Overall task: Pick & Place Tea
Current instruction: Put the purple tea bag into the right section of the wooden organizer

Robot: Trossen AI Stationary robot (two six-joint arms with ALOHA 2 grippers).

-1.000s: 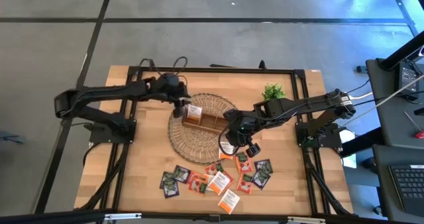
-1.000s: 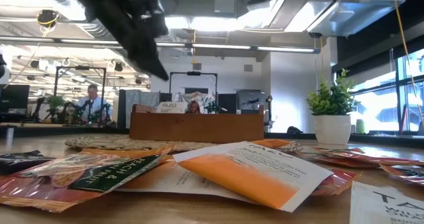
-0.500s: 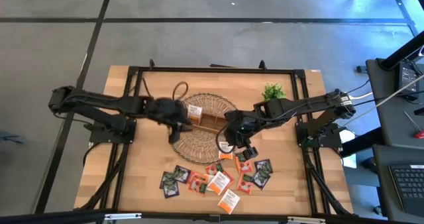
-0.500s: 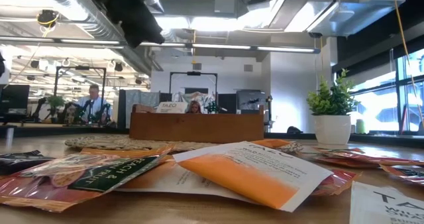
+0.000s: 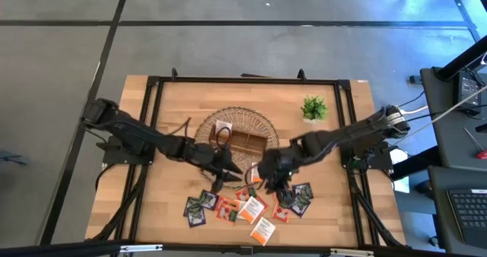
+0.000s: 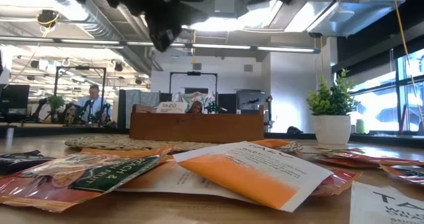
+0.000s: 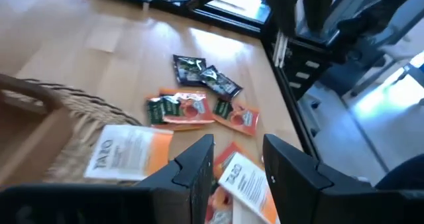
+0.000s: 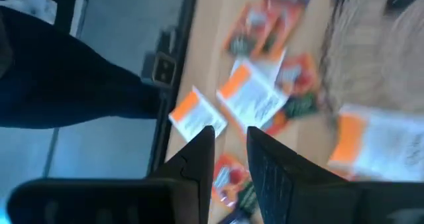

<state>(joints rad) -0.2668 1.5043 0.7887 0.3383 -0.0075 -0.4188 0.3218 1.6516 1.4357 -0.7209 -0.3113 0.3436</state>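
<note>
Right, tea sachets (image 5: 245, 204) lie scattered at 6 o'clock of the basket (image 5: 204, 138), w/ one already in the wooden tray (image 5: 240, 141). Both claws hover over the pile, empty: left gripper (image 5: 226, 171) parted, right gripper (image 5: 272, 187) narrow. Pick an isolated sachet at the edge, approx flat, one arm at a time.

The bench (image 5: 160, 211) is pale blond wood with a fine grain. The sachets (image 5: 247, 204) show orange, white with an orange band, red, and dark green-black. The basket (image 5: 251, 124) is tan wicker, the tray (image 5: 247, 141) in it brown. The plant (image 5: 313, 106) is bright green in a white pot. Both arms are black.
</note>
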